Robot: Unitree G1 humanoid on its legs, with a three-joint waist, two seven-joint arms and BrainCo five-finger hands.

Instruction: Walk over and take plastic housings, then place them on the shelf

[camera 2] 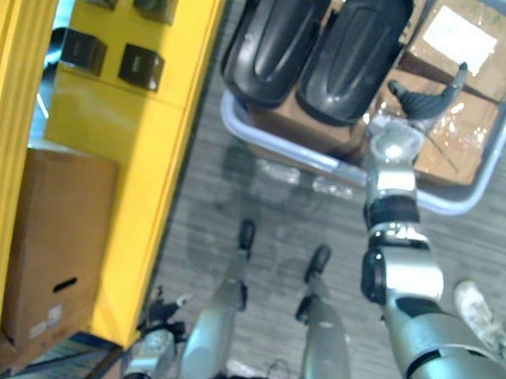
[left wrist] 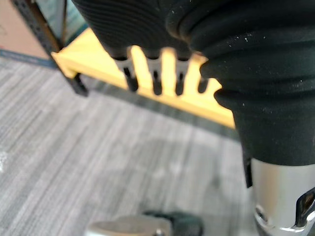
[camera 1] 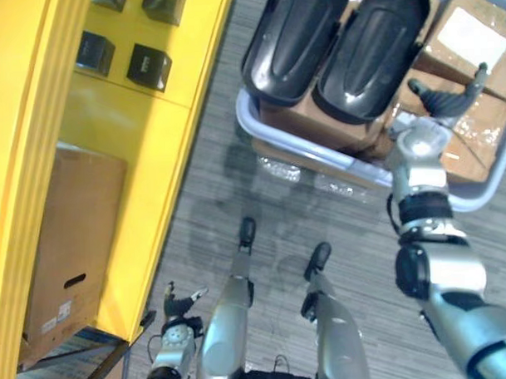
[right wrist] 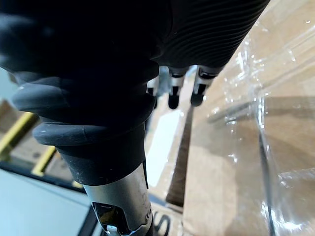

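Seen from my head, my right hand (camera 1: 444, 100) hangs over the film-wrapped cardboard boxes (camera 1: 472, 32) in the cart (camera 1: 244, 115), its fingers loose and spread, holding nothing. The two black plastic housings (camera 1: 373, 52) lie side by side on a box just to the left of that hand — not touching it. My left hand (camera 1: 181, 308) hangs low beside the yellow shelf (camera 1: 151, 118).

In my left wrist view the fingers (left wrist: 156, 81) are straight and empty, pointing at the shelf's yellow edge.

In my right wrist view the fingertips (right wrist: 172, 101) reach out straight above a box's shiny film — wide, gripping nothing.
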